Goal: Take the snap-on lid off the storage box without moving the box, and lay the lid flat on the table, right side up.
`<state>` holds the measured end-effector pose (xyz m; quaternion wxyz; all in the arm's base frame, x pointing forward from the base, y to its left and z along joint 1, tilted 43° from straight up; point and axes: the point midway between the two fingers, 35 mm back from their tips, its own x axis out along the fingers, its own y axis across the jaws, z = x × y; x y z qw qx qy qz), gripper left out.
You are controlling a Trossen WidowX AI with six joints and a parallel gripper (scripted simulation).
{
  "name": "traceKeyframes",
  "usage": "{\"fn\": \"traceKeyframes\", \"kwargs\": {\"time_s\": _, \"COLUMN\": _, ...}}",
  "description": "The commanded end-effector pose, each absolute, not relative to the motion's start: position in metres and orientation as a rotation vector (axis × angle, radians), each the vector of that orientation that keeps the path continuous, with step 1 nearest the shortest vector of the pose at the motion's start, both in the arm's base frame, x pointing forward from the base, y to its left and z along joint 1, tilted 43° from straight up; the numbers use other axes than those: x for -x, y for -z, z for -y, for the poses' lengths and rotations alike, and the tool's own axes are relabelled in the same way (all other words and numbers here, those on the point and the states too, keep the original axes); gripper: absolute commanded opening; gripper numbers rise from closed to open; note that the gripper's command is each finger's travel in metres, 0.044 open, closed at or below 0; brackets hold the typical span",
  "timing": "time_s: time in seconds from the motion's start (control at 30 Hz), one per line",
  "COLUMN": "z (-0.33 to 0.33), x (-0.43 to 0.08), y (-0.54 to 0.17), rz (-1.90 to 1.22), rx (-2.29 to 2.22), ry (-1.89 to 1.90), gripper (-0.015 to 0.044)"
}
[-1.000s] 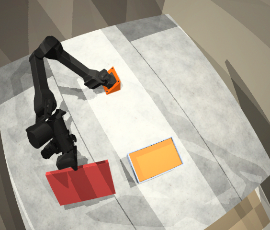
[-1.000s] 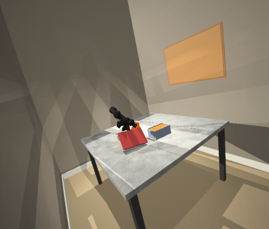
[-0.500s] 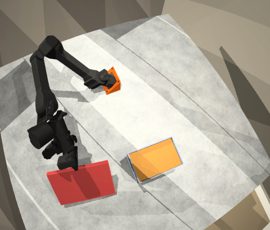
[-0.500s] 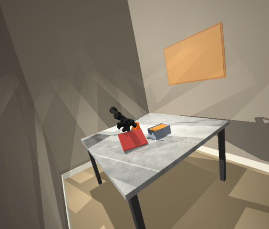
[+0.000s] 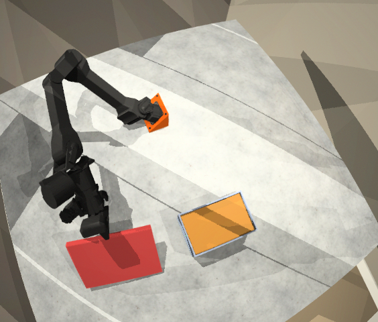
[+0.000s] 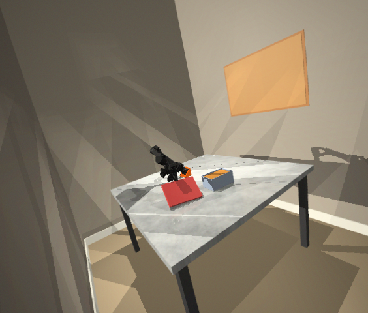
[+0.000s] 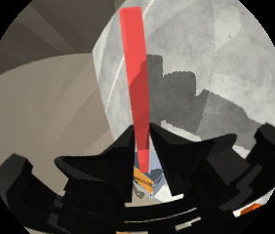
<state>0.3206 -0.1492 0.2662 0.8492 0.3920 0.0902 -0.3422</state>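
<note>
The red lid (image 5: 127,249) (image 6: 181,193) (image 7: 136,73) is off the box and held tilted low over the table, left of the box in the top view. Its upper edge is at the fingers and its lower edge is close to the table; whether it touches is unclear. My gripper (image 5: 106,234) (image 7: 141,127) is shut on the lid's edge. The wrist view shows the lid nearly edge-on as a narrow strip between the fingertips. The storage box (image 5: 185,235) (image 6: 221,183) stands upright and uncovered, with blue-grey walls and an orange inside.
The orange arm mount (image 5: 163,121) (image 6: 186,173) stands behind the lid and box. The grey marble table (image 5: 279,242) (image 6: 211,218) has its left edge near the arm and lid in the top view. An orange panel (image 6: 268,75) hangs on the wall.
</note>
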Motion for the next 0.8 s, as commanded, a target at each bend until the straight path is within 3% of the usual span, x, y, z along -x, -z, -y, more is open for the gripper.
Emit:
{"fn": "traceKeyframes", "kwargs": {"time_s": 0.0, "z": 0.151, "x": -0.321, "y": -0.261, "rz": -0.200, "rx": -0.820, "ry": 0.720, "gripper": 0.0000}}
{"fn": "traceKeyframes", "kwargs": {"time_s": 0.77, "z": 0.163, "x": -0.321, "y": -0.248, "rz": -0.199, "rx": -0.819, "ry": 0.720, "gripper": 0.0000}}
